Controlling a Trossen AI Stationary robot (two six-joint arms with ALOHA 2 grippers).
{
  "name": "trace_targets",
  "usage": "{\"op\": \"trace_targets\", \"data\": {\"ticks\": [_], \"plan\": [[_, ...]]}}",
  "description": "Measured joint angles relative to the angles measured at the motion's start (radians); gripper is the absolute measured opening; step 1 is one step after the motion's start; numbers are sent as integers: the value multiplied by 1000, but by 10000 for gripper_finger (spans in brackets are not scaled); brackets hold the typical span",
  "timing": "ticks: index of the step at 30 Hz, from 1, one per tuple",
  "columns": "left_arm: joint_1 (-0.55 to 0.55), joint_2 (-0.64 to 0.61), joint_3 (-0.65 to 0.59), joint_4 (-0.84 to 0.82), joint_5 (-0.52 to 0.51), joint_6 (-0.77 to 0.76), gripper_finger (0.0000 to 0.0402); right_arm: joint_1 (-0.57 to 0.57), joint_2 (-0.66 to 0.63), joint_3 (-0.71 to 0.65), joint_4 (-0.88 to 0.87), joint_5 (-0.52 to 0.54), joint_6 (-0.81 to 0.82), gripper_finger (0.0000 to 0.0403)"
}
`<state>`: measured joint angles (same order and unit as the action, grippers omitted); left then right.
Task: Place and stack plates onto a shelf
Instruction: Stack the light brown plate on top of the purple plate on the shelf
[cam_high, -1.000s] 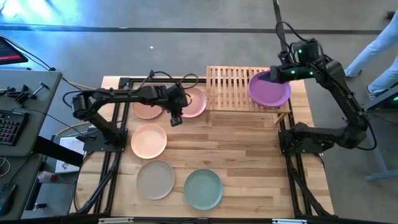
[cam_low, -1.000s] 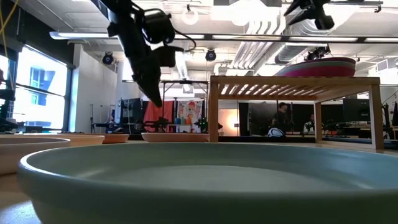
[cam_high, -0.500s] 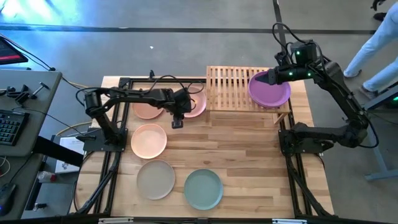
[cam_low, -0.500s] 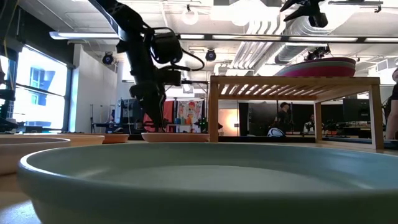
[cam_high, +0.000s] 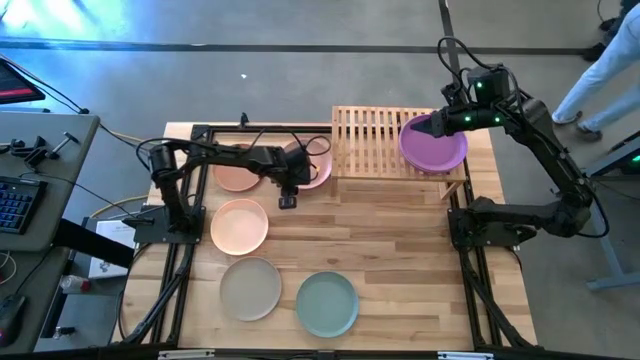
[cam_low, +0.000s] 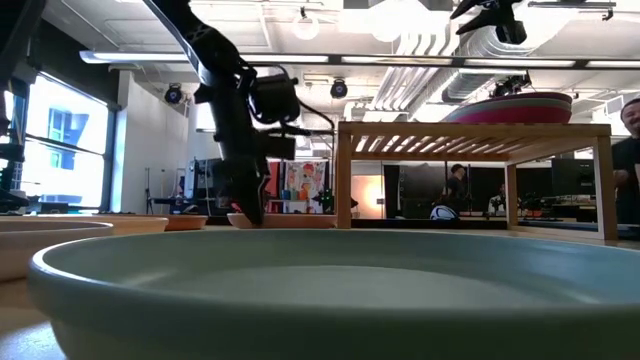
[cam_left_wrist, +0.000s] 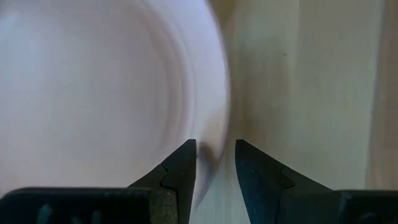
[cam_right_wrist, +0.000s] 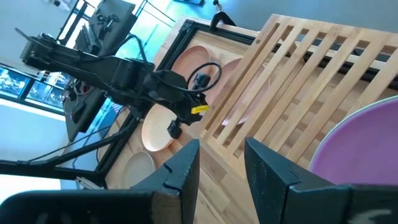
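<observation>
Pink plate lies on the tabletop just beside the shelf, partly under the left arm. The left gripper is down at this plate's near edge; in the left wrist view its fingers are spread a little, with the plate's rim in the gap between them, and I cannot tell whether they touch it. A peach plate lies next to the pink one, another peach plate sits nearer the front, then a beige plate and a mint green plate at the front edge. A purple plate rests on top of the shelf's right end. The right gripper hovers over its far edge with fingers parted and holding nothing.
</observation>
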<state>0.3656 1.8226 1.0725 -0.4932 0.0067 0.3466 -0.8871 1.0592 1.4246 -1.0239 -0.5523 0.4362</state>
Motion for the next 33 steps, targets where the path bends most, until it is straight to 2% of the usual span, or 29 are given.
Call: {"op": "trace_targets", "data": {"ticks": [7,16,26,33], "plan": [[0,15,0,2,-69,-28,95,0,0,0,-2,0,0,108],[-9,6,2,-10,-90,-23,10,0,0,0,-3,33,9,108],[-58,-97,0,-78,-123,-23,3,15,0,0,24,36,26,108],[-79,-239,0,-142,-167,-58,1,106,0,0,192,35,36,108]]}}
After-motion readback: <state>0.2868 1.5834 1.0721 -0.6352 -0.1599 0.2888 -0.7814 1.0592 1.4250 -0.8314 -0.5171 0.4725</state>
